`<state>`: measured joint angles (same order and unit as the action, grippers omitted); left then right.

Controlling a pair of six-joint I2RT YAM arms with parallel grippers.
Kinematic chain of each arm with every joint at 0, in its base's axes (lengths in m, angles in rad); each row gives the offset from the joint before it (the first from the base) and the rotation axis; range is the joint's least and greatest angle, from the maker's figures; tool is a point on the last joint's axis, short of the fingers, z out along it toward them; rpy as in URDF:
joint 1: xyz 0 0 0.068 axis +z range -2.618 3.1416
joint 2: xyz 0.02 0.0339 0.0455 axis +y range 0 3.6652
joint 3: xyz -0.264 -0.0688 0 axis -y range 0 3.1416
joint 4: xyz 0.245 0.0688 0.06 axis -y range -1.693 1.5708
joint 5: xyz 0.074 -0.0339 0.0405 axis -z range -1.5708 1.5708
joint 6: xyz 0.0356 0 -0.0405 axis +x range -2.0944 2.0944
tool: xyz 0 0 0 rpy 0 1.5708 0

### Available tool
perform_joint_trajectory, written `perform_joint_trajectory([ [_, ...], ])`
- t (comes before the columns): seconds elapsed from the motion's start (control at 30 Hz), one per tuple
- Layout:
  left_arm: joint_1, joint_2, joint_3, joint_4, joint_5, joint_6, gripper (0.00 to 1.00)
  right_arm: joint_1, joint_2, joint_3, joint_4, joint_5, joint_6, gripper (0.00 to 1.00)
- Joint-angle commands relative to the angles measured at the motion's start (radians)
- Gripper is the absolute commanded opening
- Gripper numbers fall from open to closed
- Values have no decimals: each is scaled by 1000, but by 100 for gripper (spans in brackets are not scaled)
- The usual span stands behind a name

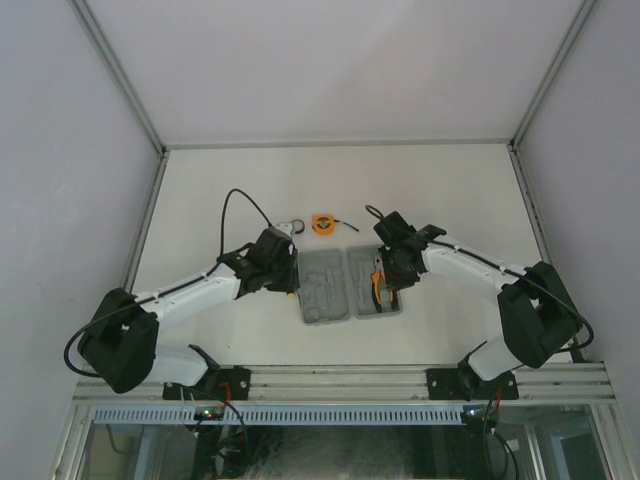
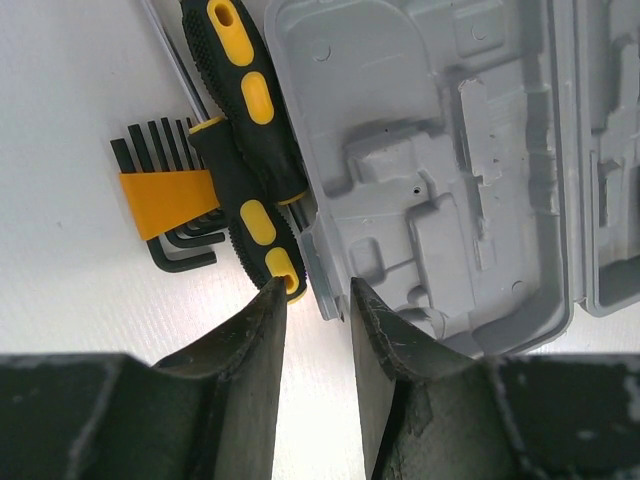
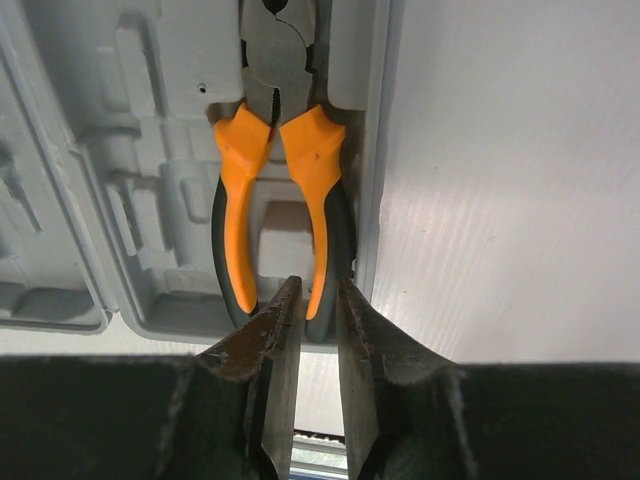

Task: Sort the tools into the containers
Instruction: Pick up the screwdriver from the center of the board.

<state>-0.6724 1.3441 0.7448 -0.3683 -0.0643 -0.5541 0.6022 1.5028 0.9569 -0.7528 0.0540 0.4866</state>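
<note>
The two screwdrivers [image 2: 243,95] and the orange hex keys [image 2: 165,200] lie right up against the left side of the grey case [image 2: 440,150], so nothing can slip in between. The pliers [image 3: 280,200] fill their slot. Right of the case, the white table [image 3: 500,200] leaves room to pass.
</note>
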Motion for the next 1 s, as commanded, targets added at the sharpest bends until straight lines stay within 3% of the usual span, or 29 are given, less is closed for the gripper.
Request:
perform_joint_trajectory([
  [0.0,-6,3,21,41,14,18,36,-7,11,2,11,43,-5,19],
  [0.27,-6,6,13,46,18,15,36,-10,69,3,31,44,-18,15],
  [0.53,-6,13,13,51,30,19,30,-8,120,4,20,25,-19,0],
  [0.97,-6,5,22,45,41,22,28,25,249,12,-2,26,9,0],
])
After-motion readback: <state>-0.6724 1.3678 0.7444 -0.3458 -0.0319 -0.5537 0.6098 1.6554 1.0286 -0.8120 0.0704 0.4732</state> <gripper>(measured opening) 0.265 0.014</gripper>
